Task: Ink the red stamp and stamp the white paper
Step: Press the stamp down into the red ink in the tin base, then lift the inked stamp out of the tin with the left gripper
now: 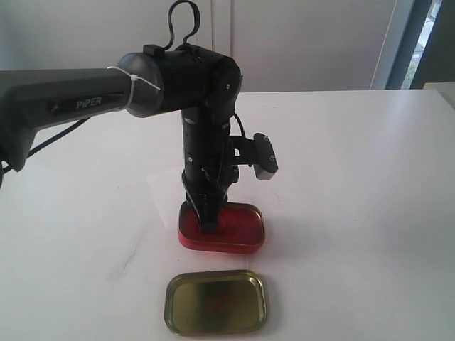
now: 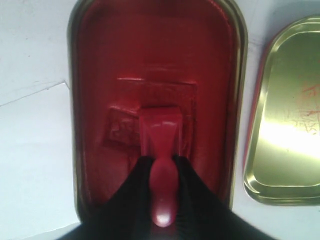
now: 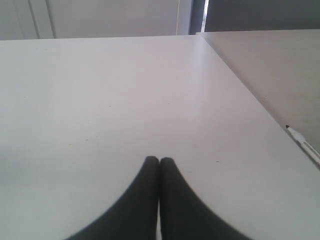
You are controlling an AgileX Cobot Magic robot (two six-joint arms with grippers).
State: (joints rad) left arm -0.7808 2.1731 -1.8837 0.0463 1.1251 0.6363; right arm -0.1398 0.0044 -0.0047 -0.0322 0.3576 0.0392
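1. Left gripper is at centre frame in the exterior view, pointing down into the tin. Its jaws are clamped on the stamp by its knob.
2. The stamp base sits on or just over the red pad inside the tin; contact can't be confirmed.
3. Right gripper has its jaws pressed together with nothing between them, over bare table. It is not seen in the exterior view.
4. Paper lies just beside the tin, left of it in the exterior view.
5. Lid is open and lies lower centre, apart from the tin.
6. Risk: the grip is on the narrow knob only, so the stamp could twist or tilt when pressed, giving patchy ink.
7. Risk: a sticky pad could lift the tin with the stamp, nudging the paper.
8. Risk: an inked base could smear the tin rim on the way out.
9. Hidden: the stamp face, and the stamp itself in the exterior view, behind the fingers.
10. Hard to see: the paper is faint against the table, no mark is visible, and whether its corner goes under the tin is unclear.
11. A pen is cut off at the frame edge.
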